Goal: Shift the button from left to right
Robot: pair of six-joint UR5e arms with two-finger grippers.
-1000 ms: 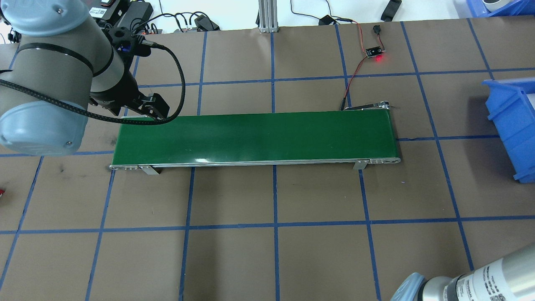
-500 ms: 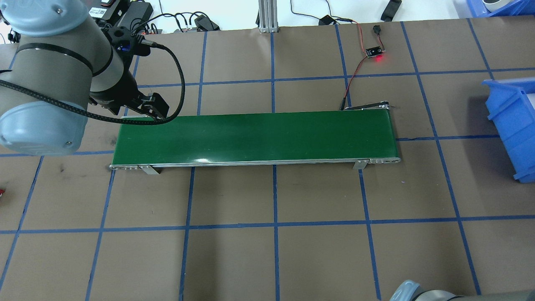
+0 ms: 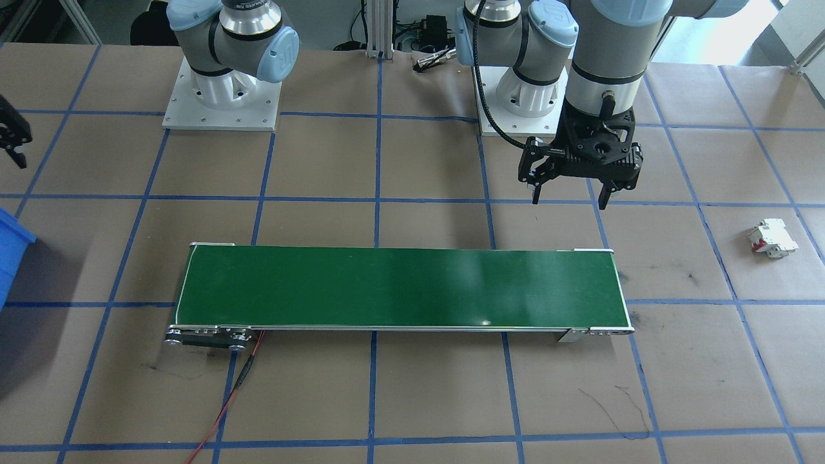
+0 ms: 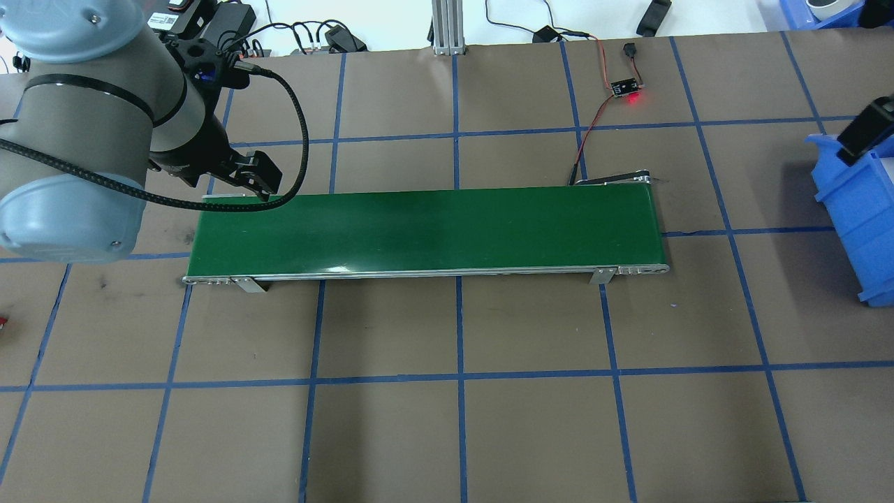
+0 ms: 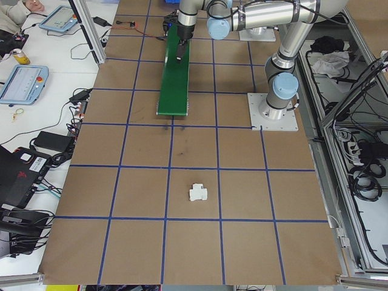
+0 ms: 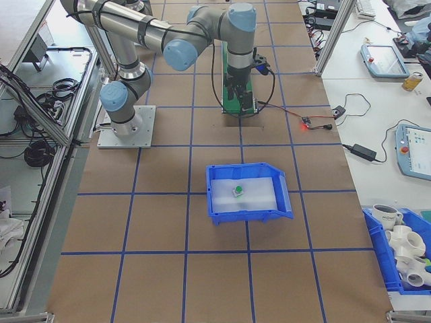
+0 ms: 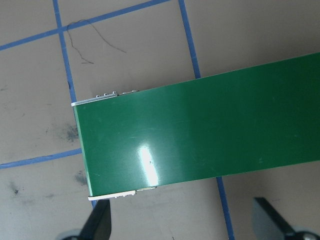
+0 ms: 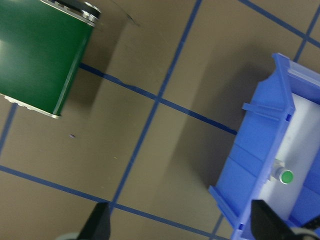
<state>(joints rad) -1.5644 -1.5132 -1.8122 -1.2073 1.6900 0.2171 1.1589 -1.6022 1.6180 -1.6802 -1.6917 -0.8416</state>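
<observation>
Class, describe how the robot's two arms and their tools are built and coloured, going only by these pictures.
Both arms have grey tube links with pale blue joint caps and sit on white square base plates. The left tool is black, with two slim dark fingers; a black braided cable loops to its wrist. The right tool shows only two dark fingertips.

belt (image 4: 426,227): dark green | bin (image 6: 246,192): blue (white floor) | button (image 8: 286,177): green cap | table (image 4: 531,419): brown, blue grid

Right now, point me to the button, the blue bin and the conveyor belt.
button (image 8: 286,176), right wrist view, on its round green cap.
blue bin (image 6: 246,214), exterior right view, on its near front wall.
conveyor belt (image 4: 426,229), overhead view, on the middle of the green belt surface.
</observation>
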